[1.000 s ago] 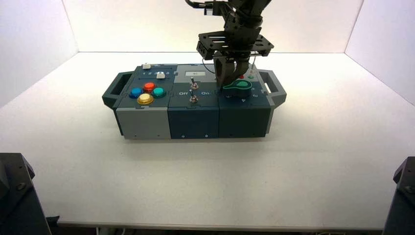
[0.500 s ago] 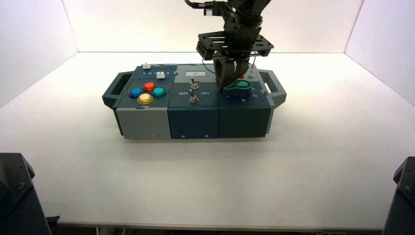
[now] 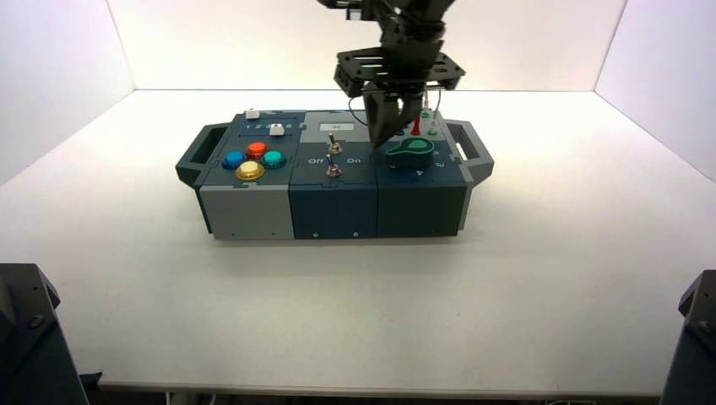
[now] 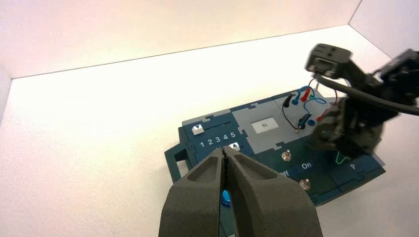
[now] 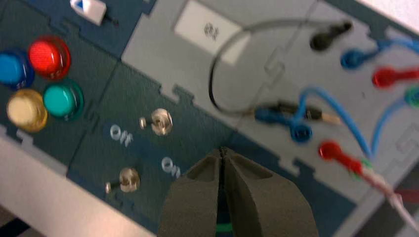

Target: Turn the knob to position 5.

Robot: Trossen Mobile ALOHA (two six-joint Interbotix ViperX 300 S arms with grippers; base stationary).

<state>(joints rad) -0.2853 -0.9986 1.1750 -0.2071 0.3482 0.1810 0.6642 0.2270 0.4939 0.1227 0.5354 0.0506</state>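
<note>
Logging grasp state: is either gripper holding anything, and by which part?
Nothing held: right gripper is shut above the box, left gripper shut and empty.

Black arm, black cable, slotted plate, tapered dark-grey fingers (image 5: 267, 197).

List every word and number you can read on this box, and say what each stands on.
"1 2 3 4 5": the dark slider panel, beside the track.
"Off" and "On": the switch panel, by the toggle switches.
"4": the dial panel, by the green knob.
The small characters on the white label and the other dial marks are too unclear to read.
</note>
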